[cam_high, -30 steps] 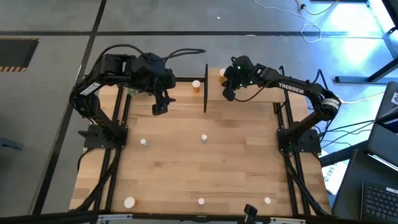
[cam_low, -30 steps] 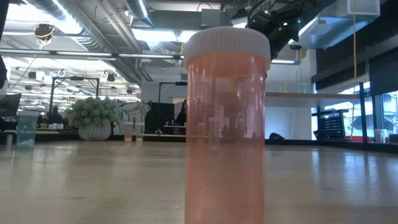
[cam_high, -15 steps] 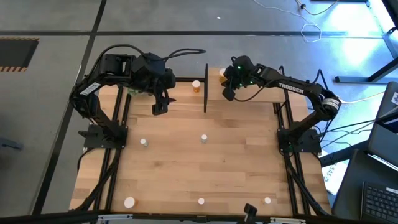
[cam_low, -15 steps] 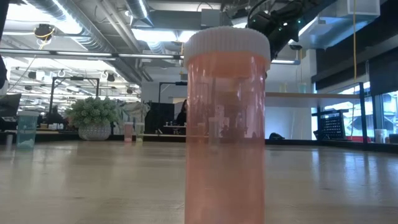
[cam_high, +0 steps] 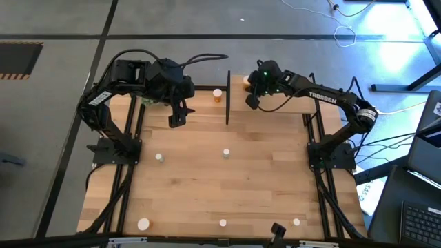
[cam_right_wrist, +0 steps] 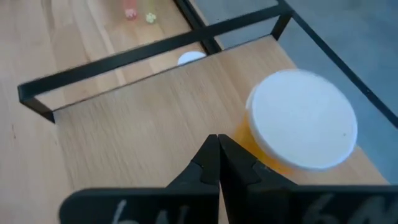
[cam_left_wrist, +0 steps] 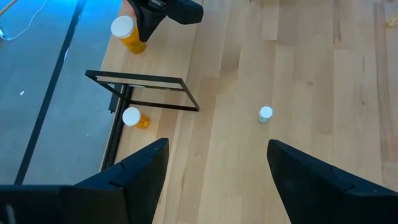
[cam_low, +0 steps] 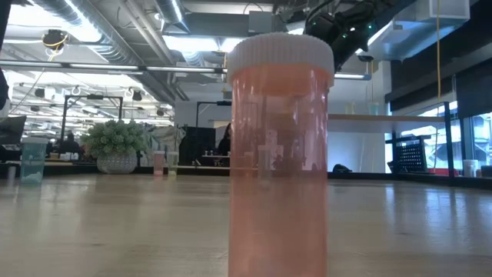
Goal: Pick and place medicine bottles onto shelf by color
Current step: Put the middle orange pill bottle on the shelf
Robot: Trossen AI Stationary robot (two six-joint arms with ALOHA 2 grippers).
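Observation:
My right gripper (cam_high: 251, 102) hangs shut and empty at the far edge, over the light-wood shelf (cam_right_wrist: 137, 118). Its closed tips (cam_right_wrist: 217, 163) sit just beside an orange medicine bottle (cam_right_wrist: 301, 124) with a white cap that stands on the board. A second orange bottle (cam_high: 218, 95) stands on the other side of the shelf's black frame (cam_high: 228, 96). My left gripper (cam_high: 177, 117) hovers open and empty, left of the frame. Several small white-capped bottles, such as one (cam_high: 225, 153) mid-table, dot the tabletop. A pink-red bottle (cam_low: 278, 154) fills the low view.
A green plant ball in a pot (cam_low: 117, 145), a teal cup (cam_low: 33, 158) and two tiny bottles (cam_low: 159, 163) stand far off in the low view. Black arm rails (cam_high: 127, 172) run along both table sides. Cables lie on the floor beyond the far edge.
My right gripper has shifted slightly toward the far edge, staying shut. The left arm and the bottles have not moved.

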